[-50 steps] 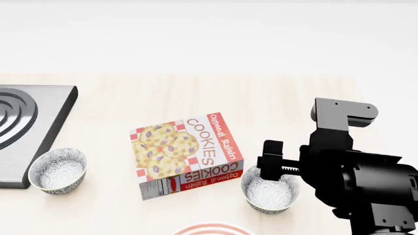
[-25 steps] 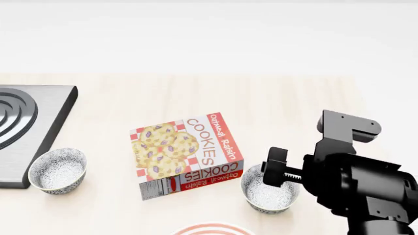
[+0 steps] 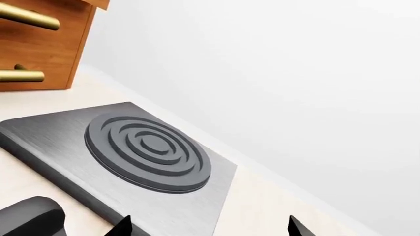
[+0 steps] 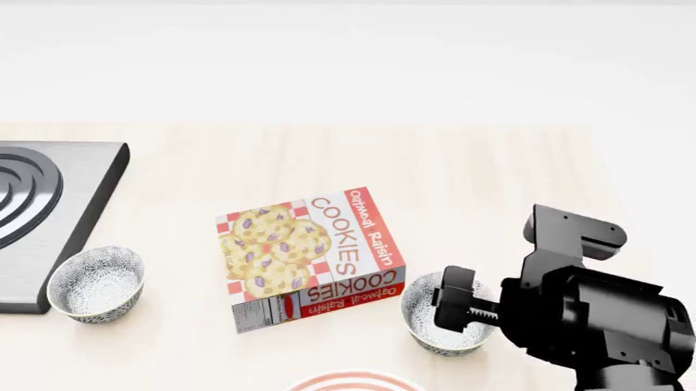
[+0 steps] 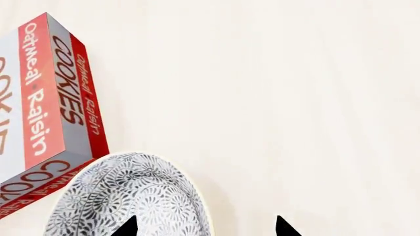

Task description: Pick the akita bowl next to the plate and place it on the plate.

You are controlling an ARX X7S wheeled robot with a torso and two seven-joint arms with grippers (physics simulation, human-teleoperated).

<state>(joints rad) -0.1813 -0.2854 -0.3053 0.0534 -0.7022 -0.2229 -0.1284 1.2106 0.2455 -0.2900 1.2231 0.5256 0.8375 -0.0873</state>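
The akita bowl (image 4: 435, 326) stands on the pale surface (image 4: 457, 179) just right of the cookie box (image 4: 310, 257), its whitish inside holding nothing that shows — the right arm's black body covers its right side. The right pincer (image 5: 203, 227) hangs over it, jaws apart: in the right wrist view one dark tip lies over the bowl's patterned wall, the other over bare surface beside it. A sliver of the plate (image 4: 354, 381), red-ringed, is cut off at the head view's lower edge, near the bowl. A second bowl (image 4: 96, 283), empty, sits touching the hob (image 4: 49, 220). The left pincer (image 3: 210, 228) shows only two spread tips.
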